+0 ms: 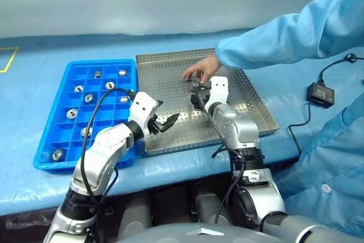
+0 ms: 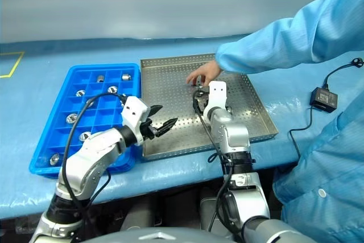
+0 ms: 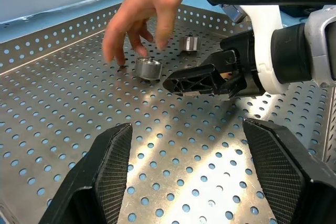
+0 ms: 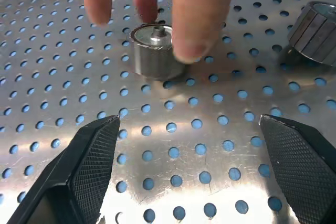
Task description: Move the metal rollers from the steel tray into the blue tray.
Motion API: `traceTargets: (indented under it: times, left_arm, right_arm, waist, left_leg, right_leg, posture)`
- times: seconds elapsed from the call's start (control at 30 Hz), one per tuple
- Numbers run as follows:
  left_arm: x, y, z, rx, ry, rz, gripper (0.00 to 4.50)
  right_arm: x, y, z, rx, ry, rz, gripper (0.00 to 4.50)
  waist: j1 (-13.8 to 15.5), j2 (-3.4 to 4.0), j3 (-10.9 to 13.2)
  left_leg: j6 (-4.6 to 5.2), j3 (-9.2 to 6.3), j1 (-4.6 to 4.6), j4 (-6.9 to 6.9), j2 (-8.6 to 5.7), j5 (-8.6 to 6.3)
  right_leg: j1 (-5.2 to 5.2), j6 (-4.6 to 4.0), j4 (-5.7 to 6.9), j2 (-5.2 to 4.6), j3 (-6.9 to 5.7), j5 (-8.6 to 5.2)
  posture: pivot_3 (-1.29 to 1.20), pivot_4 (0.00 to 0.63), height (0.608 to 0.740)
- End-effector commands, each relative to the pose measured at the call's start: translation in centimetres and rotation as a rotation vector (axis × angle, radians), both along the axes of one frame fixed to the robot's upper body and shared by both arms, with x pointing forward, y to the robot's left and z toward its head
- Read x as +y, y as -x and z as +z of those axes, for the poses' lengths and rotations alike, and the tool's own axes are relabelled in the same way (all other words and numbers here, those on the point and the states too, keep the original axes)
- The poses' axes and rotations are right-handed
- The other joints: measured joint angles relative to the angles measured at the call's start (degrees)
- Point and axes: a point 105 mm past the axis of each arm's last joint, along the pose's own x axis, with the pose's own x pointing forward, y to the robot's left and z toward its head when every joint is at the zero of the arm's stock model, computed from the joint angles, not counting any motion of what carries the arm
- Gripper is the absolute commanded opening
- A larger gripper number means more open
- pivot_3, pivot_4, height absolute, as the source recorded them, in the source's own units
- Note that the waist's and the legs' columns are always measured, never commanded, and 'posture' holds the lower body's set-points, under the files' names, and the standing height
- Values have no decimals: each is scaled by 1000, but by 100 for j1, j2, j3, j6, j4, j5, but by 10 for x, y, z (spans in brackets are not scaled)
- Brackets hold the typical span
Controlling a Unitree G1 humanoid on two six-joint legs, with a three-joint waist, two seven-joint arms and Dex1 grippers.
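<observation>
The steel tray [image 1: 165, 81] lies mid-table with the blue tray [image 1: 46, 140] to its left. Several metal rollers [image 1: 71, 113] sit in the blue tray's compartments. On the steel tray one roller [image 4: 152, 52] stands upright under a person's hand [image 1: 200, 68], whose fingers touch it. A second roller [image 4: 316, 30] lies close by. My right gripper [image 4: 191, 166] is open and empty, low over the perforated floor just short of the touched roller. Over the steel tray's near left corner my left gripper [image 1: 166, 122] hangs open and empty, pointing at the right gripper [image 3: 202, 80].
The person in a light blue gown reaches in from the right, the sleeve [image 1: 284, 32] crossing the steel tray's far right corner. A black power adapter [image 1: 320, 94] and its cable lie on the blue table cover to the right of the tray.
</observation>
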Motion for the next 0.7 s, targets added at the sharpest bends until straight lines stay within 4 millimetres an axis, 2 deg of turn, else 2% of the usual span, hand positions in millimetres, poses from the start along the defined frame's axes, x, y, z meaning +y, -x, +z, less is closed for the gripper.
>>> traceTargets:
  times: [0.03, 0.27, 0.6, 0.7]
  left_arm:
    - [5, -4, 7, -31, -3, 24, 3641]
    - [4, -7, 7, -33, -3, 25, 3641]
    - [13, -14, 8, -37, -16, 70, 3641]
    - [14, -16, 9, -42, -17, 77, 3641]
  right_arm:
    - [2, 4, 14, -48, -25, 18, 4500]
    - [4, 13, 20, -66, -40, 48, 4500]
    - [21, 31, 27, -84, -46, 185, 4500]
    - [33, 43, 31, -101, -49, 315, 4500]
  waist:
    - [-2, 1, 0]
    - [-32, 2, 0]
    - [-78, 3, 1]
    - [-75, 3, 0]
  left_leg:
    - [0, 0, 0, 0, 0, 0]
    - [0, 0, 0, 1, 2, 0]
    - [0, 1, 1, -1, 3, 0]
    - [0, 1, 0, 0, 4, 0]
  right_leg:
    - [0, 0, 0, 0, 0, 0]
    - [0, 0, 0, -1, 0, 0]
    - [-2, -1, -1, -1, 0, -1]
    - [-2, -1, -1, -2, 0, -1]
  posture:
    - [-98, 150, 740]
    - [-113, 150, 740]
    - [-129, 150, 740]
    - [-129, 150, 740]
